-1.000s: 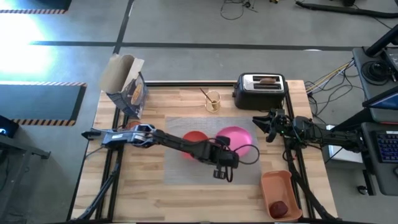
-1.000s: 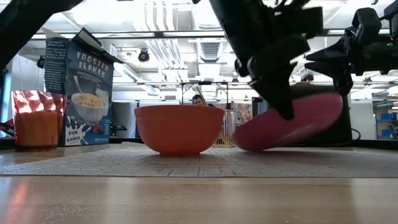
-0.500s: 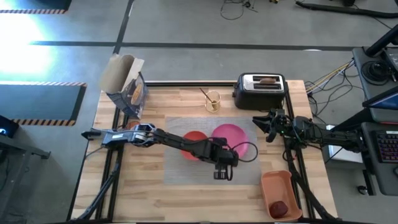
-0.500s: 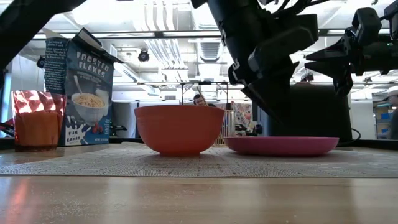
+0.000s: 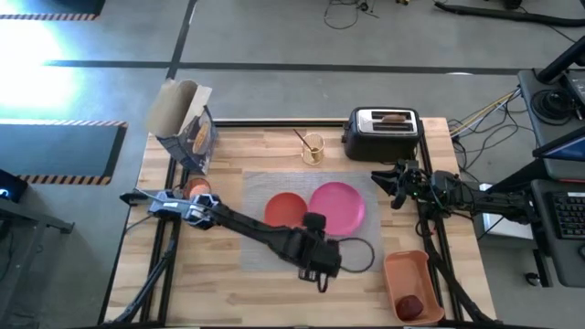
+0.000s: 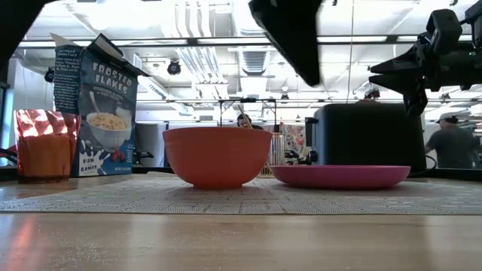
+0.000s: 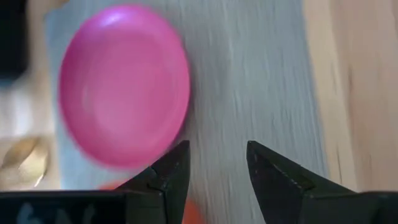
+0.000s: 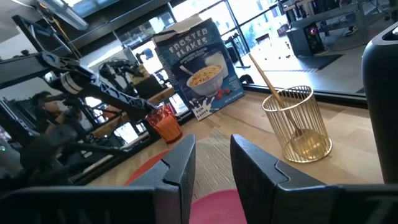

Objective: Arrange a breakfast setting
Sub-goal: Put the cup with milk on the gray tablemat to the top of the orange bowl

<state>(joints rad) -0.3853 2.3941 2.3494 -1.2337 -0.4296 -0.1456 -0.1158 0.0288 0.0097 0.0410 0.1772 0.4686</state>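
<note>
Breakfast things were only partly laid: the pink plate lay flat on the grey mat in the middle of the table, with the orange-red bowl just beside it on the side toward the cereal box. My left gripper hung above the mat on the near side of the plate, fingers parted and empty. The right gripper waited near the toaster with a narrow gap and nothing in it.

I judged the main risk to be the left arm's sweep. It lay low across the mat, close to the bowl, so a careless swing could have knocked the bowl or pushed the plate off its place.

The toast sat in the toaster slot, and the spoon stood in a gold wire holder at the far edge. The dark red fruit lay in the orange tray at the near right corner. An orange cup stood beside the cereal box. Reaching for the cup could have tipped that box.
</note>
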